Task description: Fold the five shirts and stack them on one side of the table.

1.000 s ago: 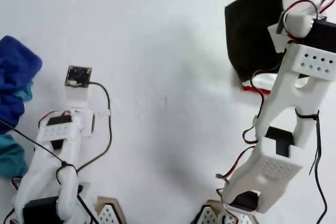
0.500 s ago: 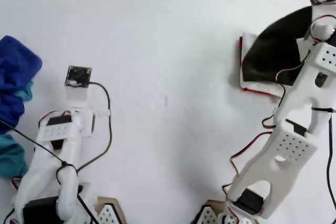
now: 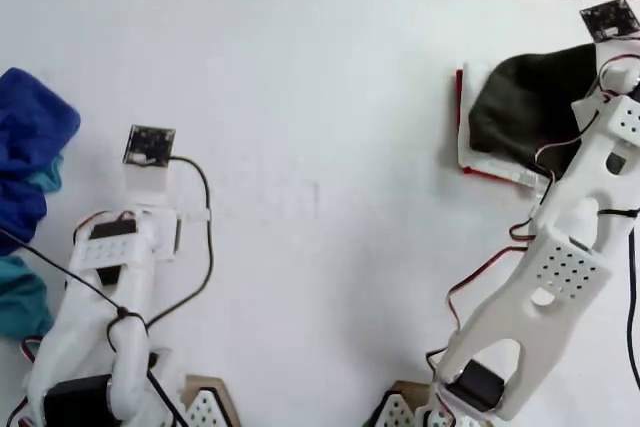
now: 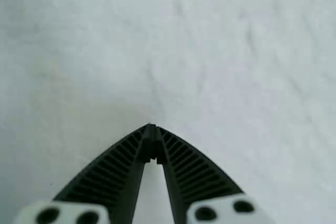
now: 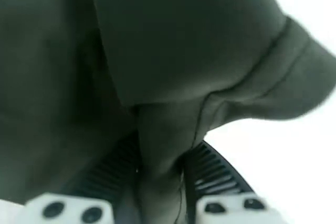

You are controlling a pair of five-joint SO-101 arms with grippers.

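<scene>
Two shirts are at the right claw (image 5: 160, 150) now: the dark shirt (image 3: 520, 107), pinched between its nearly closed jaws with a fold of fabric running down between them, and a folded white-and-red shirt (image 3: 470, 152) lying under the dark one. Over the last second the right arm swings out toward the table (image 3: 320, 97) edge on its own side and drags the dark shirt with it. The cloth goes from a broad sheet covering most of the white-and-red shirt to a tighter bunch, and a strip of the lower shirt on the far side from the claw is uncovered. Judgement: this is the stacking step, dark shirt being laid on the stack, not yet let go, and it sits off-centre and rumpled, so it likely needs squaring. Left claw (image 4: 151, 129) has not moved, jaws closed tip to tip on nothing, bare table right under it. Blue shirt (image 3: 30, 137) and teal shirt (image 3: 18, 297) lie heaped well apart from the left claw, at its outer side, untouched, so most of the task is left.
</scene>
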